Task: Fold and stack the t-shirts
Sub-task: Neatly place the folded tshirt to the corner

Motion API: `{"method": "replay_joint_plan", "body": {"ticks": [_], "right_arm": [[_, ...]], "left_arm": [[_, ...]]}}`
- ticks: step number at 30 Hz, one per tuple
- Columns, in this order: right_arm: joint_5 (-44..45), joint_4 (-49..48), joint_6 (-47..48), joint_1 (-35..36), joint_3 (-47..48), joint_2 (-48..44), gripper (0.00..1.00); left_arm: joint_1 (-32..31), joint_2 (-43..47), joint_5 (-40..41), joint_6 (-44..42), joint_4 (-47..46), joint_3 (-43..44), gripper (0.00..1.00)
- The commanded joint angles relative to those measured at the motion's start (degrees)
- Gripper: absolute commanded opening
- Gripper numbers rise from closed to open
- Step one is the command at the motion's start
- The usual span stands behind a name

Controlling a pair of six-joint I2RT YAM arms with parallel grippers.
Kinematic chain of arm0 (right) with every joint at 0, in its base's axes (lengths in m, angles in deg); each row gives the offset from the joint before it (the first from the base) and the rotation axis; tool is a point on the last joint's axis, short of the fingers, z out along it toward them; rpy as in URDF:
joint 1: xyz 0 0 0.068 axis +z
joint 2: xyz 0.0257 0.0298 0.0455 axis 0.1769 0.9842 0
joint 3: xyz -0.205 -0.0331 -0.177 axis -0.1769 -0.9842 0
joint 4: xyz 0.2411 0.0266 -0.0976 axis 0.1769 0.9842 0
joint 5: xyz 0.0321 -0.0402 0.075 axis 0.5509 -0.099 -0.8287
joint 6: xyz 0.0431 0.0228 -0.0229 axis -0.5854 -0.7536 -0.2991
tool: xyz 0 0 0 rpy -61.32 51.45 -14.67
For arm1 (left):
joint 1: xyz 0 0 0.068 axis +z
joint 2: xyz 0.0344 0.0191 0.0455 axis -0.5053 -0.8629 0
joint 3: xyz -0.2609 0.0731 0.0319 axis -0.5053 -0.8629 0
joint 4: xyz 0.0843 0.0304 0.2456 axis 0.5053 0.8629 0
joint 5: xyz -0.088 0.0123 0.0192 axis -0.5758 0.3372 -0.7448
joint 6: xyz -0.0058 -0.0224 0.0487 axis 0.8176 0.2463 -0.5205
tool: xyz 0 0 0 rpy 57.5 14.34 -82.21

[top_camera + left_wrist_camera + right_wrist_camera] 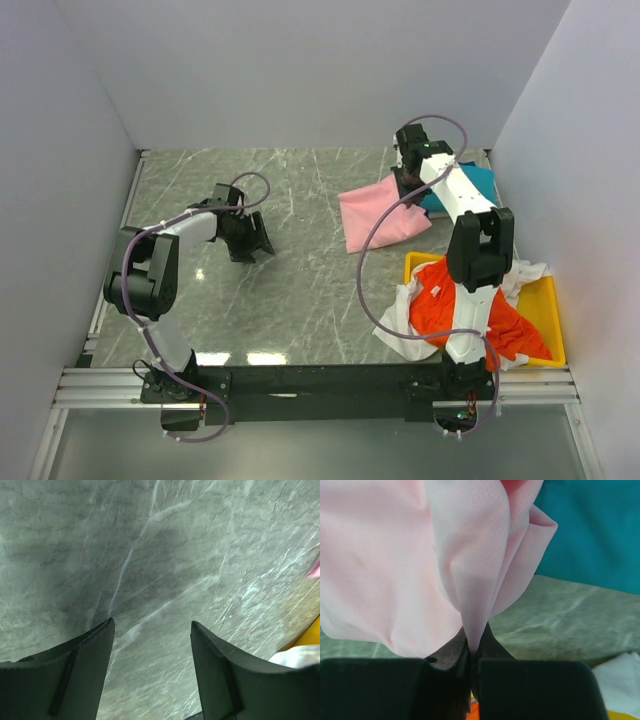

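The light pink t-shirt [378, 212] lies folded at the far right of the table. My right gripper [410, 186] is shut on a bunched edge of the pink shirt [470, 580] at its far right side. The teal-blue t-shirt [478, 180] lies flat just to the right of it, against the right wall, and shows in the right wrist view [590, 530]. The orange-red t-shirt [445, 305] and the white t-shirt [400, 330] lie crumpled in the yellow tray [545, 305]. My left gripper [248, 240] is open and empty over bare table left of centre, fingers [90, 670] spread.
The yellow tray sits at the near right, partly under the right arm. White walls close in the left, back and right sides. A metal rail [320, 380] runs along the near edge.
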Motion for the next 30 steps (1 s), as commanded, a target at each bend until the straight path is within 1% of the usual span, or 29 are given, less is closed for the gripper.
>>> {"method": "replay_joint_plan", "body": {"ticks": [1, 5, 15, 19, 30], "right_arm": [[6.98, 0.59, 2.89, -1.57, 4.97, 0.43, 0.0], [13.66, -0.56, 4.74, -2.1, 7.26, 1.83, 0.0], [17.19, 1.99, 6.94, -2.63, 18.68, 6.76, 0.0], [16.67, 3.48, 7.2, -2.89, 21.94, 7.02, 0.0], [12.62, 5.06, 7.2, -3.42, 22.12, 0.43, 0.0]], "left_arm": [[0.27, 1.69, 0.86, -1.51, 0.63, -1.57, 0.68], [0.27, 2.04, 0.42, -1.07, 0.1, -2.71, 0.68], [0.27, 3.35, -0.02, -0.19, -0.95, -4.99, 0.68], [0.27, 4.14, -0.11, 0.07, -1.48, -6.4, 0.68], [0.1, 4.59, -0.9, 0.77, -2.8, -8.51, 0.67]]}}
